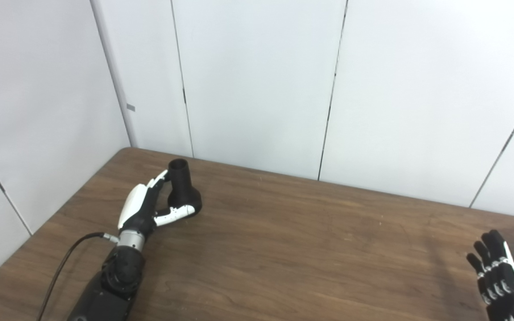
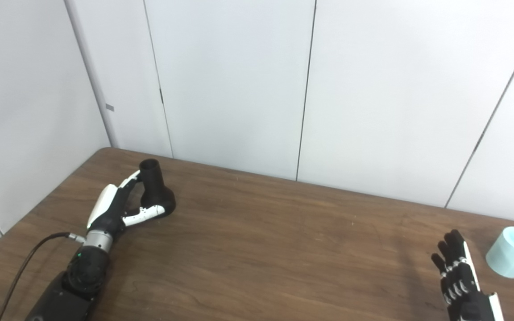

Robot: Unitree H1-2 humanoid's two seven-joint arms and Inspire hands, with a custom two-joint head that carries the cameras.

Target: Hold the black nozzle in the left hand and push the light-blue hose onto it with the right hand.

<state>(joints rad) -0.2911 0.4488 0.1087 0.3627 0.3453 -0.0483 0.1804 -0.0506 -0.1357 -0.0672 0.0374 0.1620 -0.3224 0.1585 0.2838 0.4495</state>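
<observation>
From my seat the right hand point(image 2: 458, 272) is the hardest to read: its wrist and arm run off the bottom edge, and in the left eye view the hand sits in the very corner. What I can see of it is empty, the dark fingers point(image 2: 446, 254) extended and slightly apart, raised over the brown wood-grain bench point(image 2: 283, 249). The short light-blue cylindrical hose piece point(image 2: 513, 252) lies just beside it toward the right edge, not touching the hand, with its open end tilted up toward me; in the left eye view it is cut off by the frame so only a sliver shows. On the far left the black plastic nozzle point(image 1: 182, 185), a narrow tube rising from a wider rounded base, stands upright on the bench near the back corner. My left hand point(image 1: 143, 207), white-shelled over black, is around it: the fingers reach the tube near its top and the thumb lies against the base. I cannot tell whether it grips at all, as the nozzle's near side is partly hidden behind the hand. A black cable point(image 1: 67, 258) trails from the left wrist off the bottom edge. Pale grey wall panels point(image 1: 257, 80) close in the bench behind and to the left.
</observation>
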